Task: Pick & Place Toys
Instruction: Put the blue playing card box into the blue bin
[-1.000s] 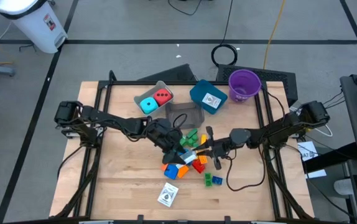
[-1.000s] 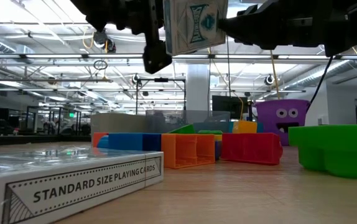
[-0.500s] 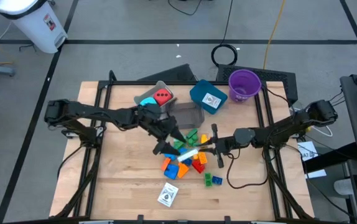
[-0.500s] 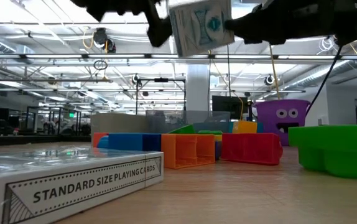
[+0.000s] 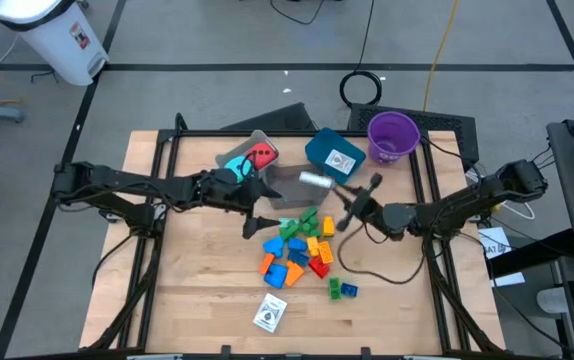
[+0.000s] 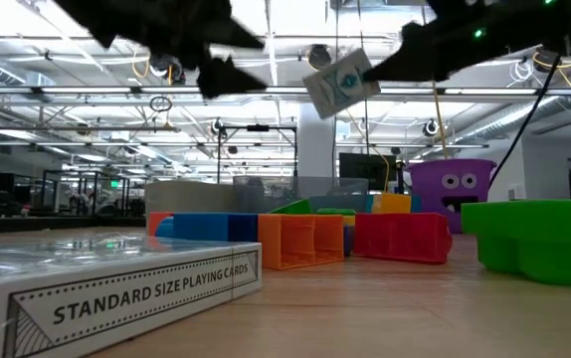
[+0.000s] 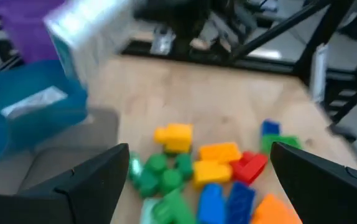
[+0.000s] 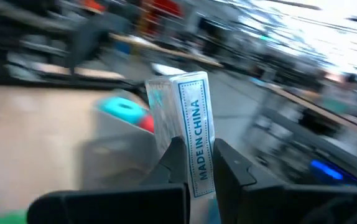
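card box [image 8: 188, 127] clamped in right gripper [image 8: 194, 163]

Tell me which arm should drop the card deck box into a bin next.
Right. The right claw is shut on the pale boxed card deck, held above the dark bin. The left claw is open and empty beside the plastic brick pile.

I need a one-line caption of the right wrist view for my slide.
Right gripper shut on a card deck marked "MADE IN CHINA", held in the air, blurred table beyond.
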Tool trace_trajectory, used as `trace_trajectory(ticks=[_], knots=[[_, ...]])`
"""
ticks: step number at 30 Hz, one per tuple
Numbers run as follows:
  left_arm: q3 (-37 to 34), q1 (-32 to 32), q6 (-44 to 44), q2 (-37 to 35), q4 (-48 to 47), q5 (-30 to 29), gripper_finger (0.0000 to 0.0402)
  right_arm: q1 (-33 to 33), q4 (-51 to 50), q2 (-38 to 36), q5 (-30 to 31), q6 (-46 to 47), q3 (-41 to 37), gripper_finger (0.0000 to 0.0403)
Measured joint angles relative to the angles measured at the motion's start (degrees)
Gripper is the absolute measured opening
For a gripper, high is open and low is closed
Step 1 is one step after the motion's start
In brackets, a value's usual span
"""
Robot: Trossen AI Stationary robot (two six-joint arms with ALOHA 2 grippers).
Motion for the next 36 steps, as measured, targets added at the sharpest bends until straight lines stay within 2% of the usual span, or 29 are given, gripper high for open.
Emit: trace_trajectory(ticks=[2,5,9,13,17,24,29,36], knots=[[-2.95,1.06,1.49,0.00,2.98,-0.26,0.0397,-2.40,-0.07,-0.02,1.44,0.14,-0.75,0.0010],[-6.33,2.72,2.33,0.00,7.67,-1.81,0.0397,-8.22,-0.10,0.00,0.01,2.94,-2.37,0.0010],[-7.96,4.45,1.49,0.00,9.62,-5.15,0.0397,-18.02,-0.10,0.02,-7.07,7.73,-5.08,0.0010],[-8.82,5.29,1.03,0.50,9.68,-7.93,0.0397,-26.55,-0.10,0.07,-16.62,14.10,-7.90,0.0010],[-9.57,5.62,1.00,0.58,9.62,-9.67,0.0397,-32.00,0.32,1.22,-18.69,15.96,-10.01,0.0011],[-9.68,5.62,0.99,0.57,9.97,-10.60,0.0397,-35.39,1.16,5.25,-20.43,15.47,-10.63,0.0014],[-9.68,5.62,0.85,0.57,9.95,-11.12,0.0397,-37.04,6.91,10.10,-20.46,15.02,-10.63,0.0020],[-9.68,5.62,0.39,0.57,9.95,-11.13,0.0397,-37.26,13.58,16.87,-22.22,13.48,-10.63,0.0078]])
